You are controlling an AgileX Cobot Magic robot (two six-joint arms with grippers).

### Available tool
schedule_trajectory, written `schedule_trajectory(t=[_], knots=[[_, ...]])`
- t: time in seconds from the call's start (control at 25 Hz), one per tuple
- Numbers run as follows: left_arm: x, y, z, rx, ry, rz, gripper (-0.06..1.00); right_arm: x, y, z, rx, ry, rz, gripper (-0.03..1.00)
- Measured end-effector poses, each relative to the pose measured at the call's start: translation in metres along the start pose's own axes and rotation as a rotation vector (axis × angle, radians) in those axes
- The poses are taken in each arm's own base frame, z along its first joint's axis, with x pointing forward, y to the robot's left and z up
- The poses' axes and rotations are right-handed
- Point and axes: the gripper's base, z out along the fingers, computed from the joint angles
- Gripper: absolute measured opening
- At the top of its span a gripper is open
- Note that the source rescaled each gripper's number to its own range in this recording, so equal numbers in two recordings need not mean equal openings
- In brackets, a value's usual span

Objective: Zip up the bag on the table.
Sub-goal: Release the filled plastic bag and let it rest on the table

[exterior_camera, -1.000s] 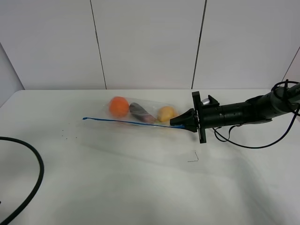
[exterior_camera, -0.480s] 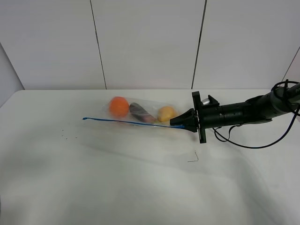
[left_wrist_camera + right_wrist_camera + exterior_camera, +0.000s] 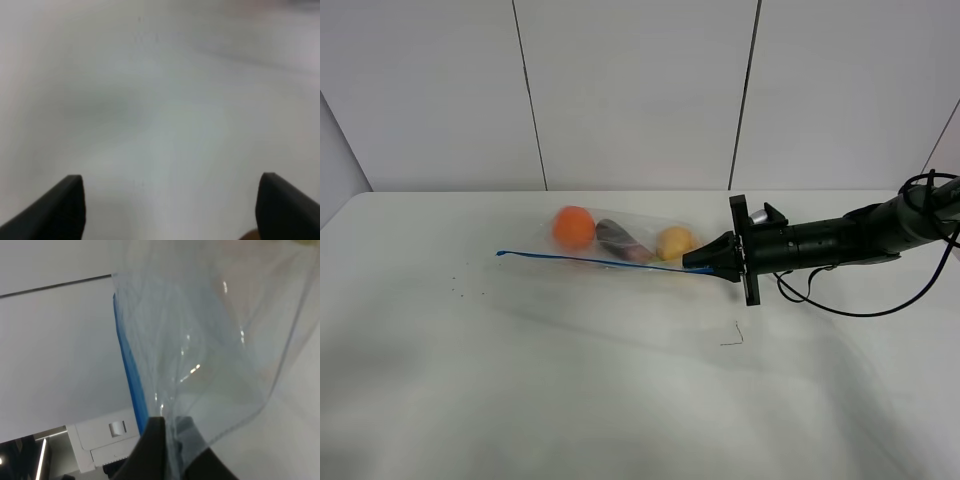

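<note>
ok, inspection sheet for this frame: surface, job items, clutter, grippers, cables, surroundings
Surface: white table, a few dark specks, one thin mark.
Job's things: clear bag held up at its right end, blue zipper strip on its near edge; orange, purple and yellow produce inside.
Clutter: nothing seen.
Grippers: right gripper shut on the bag's right end; left gripper open over bare table.
Cables: black cable looping under the right arm.
Surroundings: white panelled wall.

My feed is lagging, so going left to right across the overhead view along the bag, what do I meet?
Free end of the blue zipper strip → orange → purple vegetable → yellow fruit → right tool, shut on the bag's corner.
</note>
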Motion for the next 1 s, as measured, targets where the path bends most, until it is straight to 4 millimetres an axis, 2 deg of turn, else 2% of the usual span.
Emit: schedule_trajectory(t=[0.52,0.6,0.68,0.76,0.8,0.88,1.0], knots=[[0.002,0.000,-0.004,0.019,-0.029,0.009,0.96,0.000,0.000,0.000,0.001,0.001,0.000,0.02],[0.002,0.000,-0.004,0.019,-0.029,0.009,0.96,0.001,-0.001,0.000,0.007,0.007,-0.003,0.15],[0.002,0.000,-0.004,0.019,-0.029,0.008,0.96,0.002,-0.002,0.000,0.021,0.019,0.002,0.41],[0.002,0.000,-0.004,0.019,-0.029,0.008,0.96,0.002,-0.004,-0.003,0.038,0.029,0.012,0.75],[0.002,0.000,-0.004,0.019,-0.029,0.008,0.96,0.001,-0.006,-0.006,0.046,0.030,0.020,0.85],[0.002,0.000,-0.004,0.019,-0.029,0.008,0.96,-0.002,-0.006,-0.013,0.086,0.047,0.005,0.95],[0.002,0.000,-0.004,0.019,-0.029,0.008,0.96,-0.013,0.010,-0.029,0.205,0.085,-0.080,0.99]])
